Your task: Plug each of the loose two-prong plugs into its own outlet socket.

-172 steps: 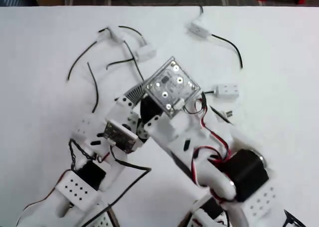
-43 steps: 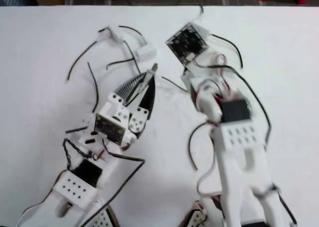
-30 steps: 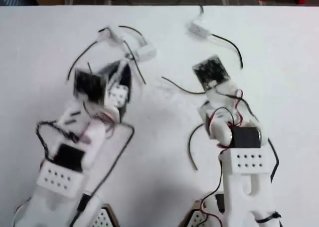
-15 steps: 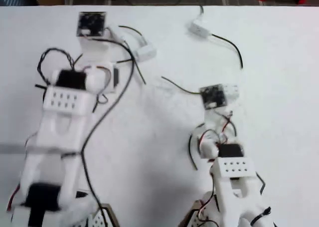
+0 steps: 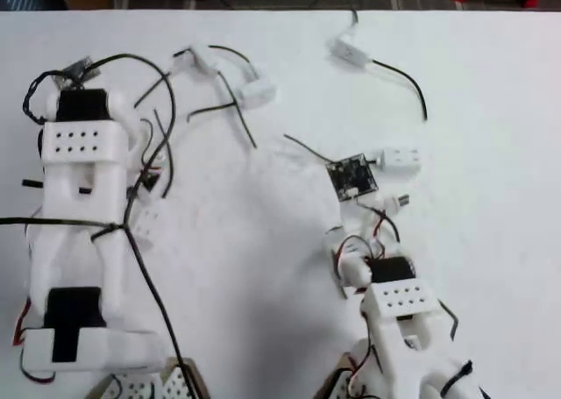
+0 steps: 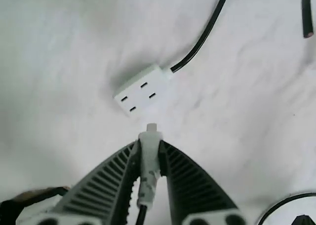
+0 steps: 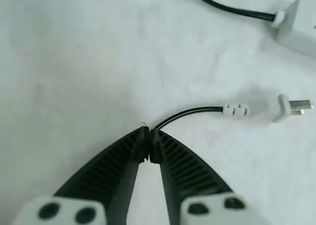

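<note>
Left gripper (image 6: 149,146) is clenched on a white plug (image 6: 148,168), tip aimed at a four-slot socket (image 6: 140,89) just beyond, not touching. The high view sets that arm (image 5: 79,145) far left. Right gripper (image 7: 149,136) is pinched shut on the black cord (image 7: 187,112) of a second plug (image 7: 281,108), which lies flat on the table (image 5: 491,285), right of centre, just nearer than another socket (image 5: 399,160).

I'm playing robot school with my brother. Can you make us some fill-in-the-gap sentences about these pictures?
1. The plug in the left gripper is ____.
2. The socket facing it has ____ slots.
3. The socket's cord is ____.
4. The loose plug near the right gripper has ____ prongs.

Missing words: white, four, black, two.
</note>
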Action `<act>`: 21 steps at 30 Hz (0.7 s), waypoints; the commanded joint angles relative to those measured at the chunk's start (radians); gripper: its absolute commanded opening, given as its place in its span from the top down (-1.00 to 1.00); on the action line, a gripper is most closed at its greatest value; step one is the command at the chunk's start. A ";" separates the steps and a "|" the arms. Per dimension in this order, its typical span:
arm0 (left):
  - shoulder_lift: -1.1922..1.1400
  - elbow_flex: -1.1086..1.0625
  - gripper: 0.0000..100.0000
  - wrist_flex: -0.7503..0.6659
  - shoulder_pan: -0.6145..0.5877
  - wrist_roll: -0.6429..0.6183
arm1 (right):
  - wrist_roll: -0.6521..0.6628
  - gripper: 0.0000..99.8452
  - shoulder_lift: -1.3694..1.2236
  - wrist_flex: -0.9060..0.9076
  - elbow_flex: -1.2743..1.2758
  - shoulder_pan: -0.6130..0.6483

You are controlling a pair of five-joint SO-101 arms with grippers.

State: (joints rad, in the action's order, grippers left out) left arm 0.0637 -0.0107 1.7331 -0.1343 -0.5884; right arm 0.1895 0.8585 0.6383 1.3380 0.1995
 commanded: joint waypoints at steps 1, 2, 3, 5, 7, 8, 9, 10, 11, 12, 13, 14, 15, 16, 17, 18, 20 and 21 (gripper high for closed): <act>0.001 -0.046 0.95 0.017 0.024 -0.069 | -0.005 0.96 0.021 -0.008 -0.008 0.013; 0.001 -0.081 0.95 0.017 0.021 -0.130 | -0.005 0.96 0.021 -0.008 -0.008 0.013; 0.001 -0.114 0.95 0.015 0.018 -0.195 | -0.003 0.96 0.021 -0.008 -0.008 0.013; 0.002 -0.172 0.95 -0.018 0.016 -0.302 | -0.002 0.96 0.021 -0.010 -0.008 0.015; 0.002 -0.215 0.95 -0.057 0.015 -0.358 | -0.002 0.96 0.021 -0.010 -0.008 0.015; 0.002 -0.232 0.95 -0.081 0.015 -0.367 | -0.002 0.96 0.021 -0.010 -0.008 0.015; 0.002 -0.244 0.95 -0.103 0.015 -0.370 | -0.002 0.96 0.021 -0.010 -0.008 0.015; 0.002 -0.253 0.95 -0.118 0.015 -0.371 | -0.002 0.96 0.021 -0.012 -0.008 0.015; 0.002 -0.261 0.95 -0.130 0.013 -0.373 | -0.002 0.96 0.021 -0.012 -0.008 0.015; 0.002 -0.262 0.95 -0.138 0.012 -0.373 | -0.002 0.96 0.021 -0.013 -0.008 0.015; 0.002 -0.262 0.95 -0.140 -0.002 -0.374 | -0.002 0.96 0.021 -0.013 -0.008 0.015; 0.002 -0.259 0.95 -0.140 -0.024 -0.382 | -0.002 0.96 0.021 -0.013 -0.008 0.015; 0.002 -0.256 0.95 -0.140 -0.054 -0.407 | -0.002 0.96 0.021 -0.013 -0.008 0.015; 0.002 -0.256 0.95 -0.143 -0.088 -0.440 | -0.002 0.96 0.021 -0.013 -0.008 0.015; 0.002 -0.259 0.95 -0.158 -0.120 -0.466 | -0.002 0.96 0.021 -0.013 -0.008 0.015; 0.002 -0.267 0.95 -0.178 -0.151 -0.485 | -0.002 0.96 0.021 -0.013 -0.008 0.015; 0.001 -0.284 0.95 -0.210 -0.188 -0.474 | -0.002 0.96 0.021 -0.013 -0.008 0.015; 0.001 -0.295 0.95 -0.226 -0.194 -0.468 | -0.002 0.96 0.022 -0.013 -0.008 0.015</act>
State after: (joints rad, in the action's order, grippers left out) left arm 0.0606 -0.2977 1.5474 -0.2862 -1.0503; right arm 0.1895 0.8585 0.6383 1.3380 0.2148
